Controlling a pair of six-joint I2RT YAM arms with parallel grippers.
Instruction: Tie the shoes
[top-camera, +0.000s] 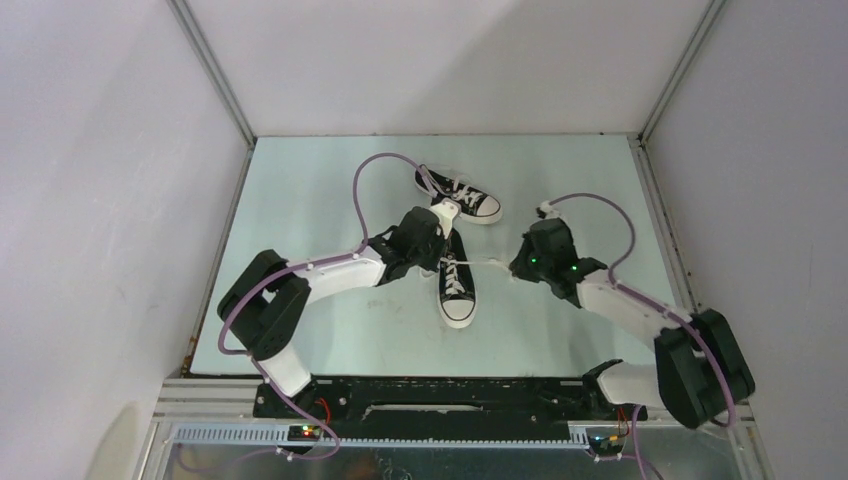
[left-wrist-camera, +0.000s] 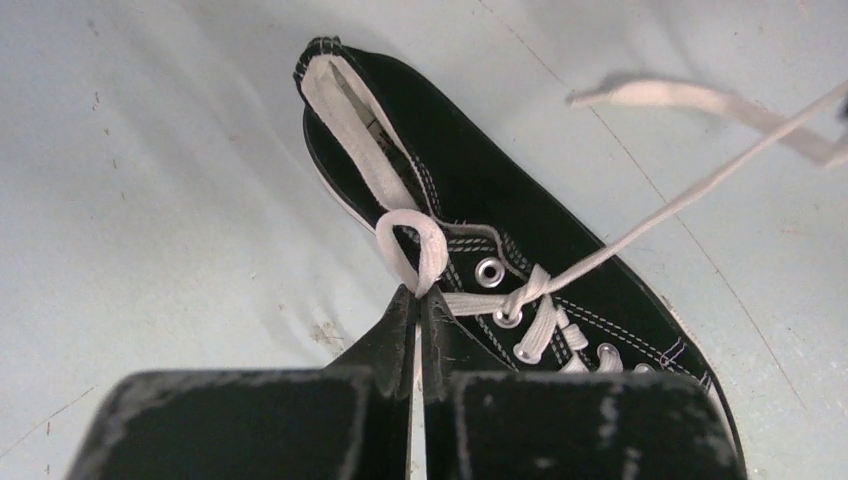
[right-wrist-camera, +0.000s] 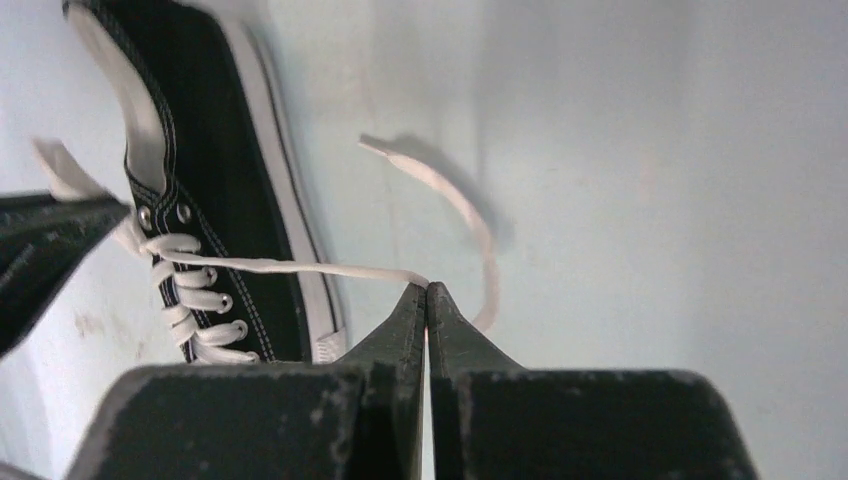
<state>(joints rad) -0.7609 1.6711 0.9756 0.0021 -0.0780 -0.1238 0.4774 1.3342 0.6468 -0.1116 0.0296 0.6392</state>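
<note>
**Inspector A:** Surface and surroundings?

**Inspector B:** A pale table is recorded, enclosed by plain white walls.

**A:** Where are the shoes found?

**B:** The nearer shoe is laid about mid-table, toe cap turned toward the arm bases. The farther shoe is set just beyond its heel and lies crosswise. Whether the two are touching cannot be told, since the gap is covered by the left arm.

**A:** Left side?

**B:** The left gripper is held over the nearer shoe's tongue. Its fingers are clenched on a lace loop, which is pinched at its base and stands up beside the top eyelets.

**A:** Right side?

**B:** The right gripper is positioned off the nearer shoe's right flank, apart from the sole. Its fingers are pressed together on a lace strand, which is drawn taut in a straight line from the top eyelets. A loose lace end is seen curling on the table past those fingertips, its tip turned toward the nearer shoe.
</note>
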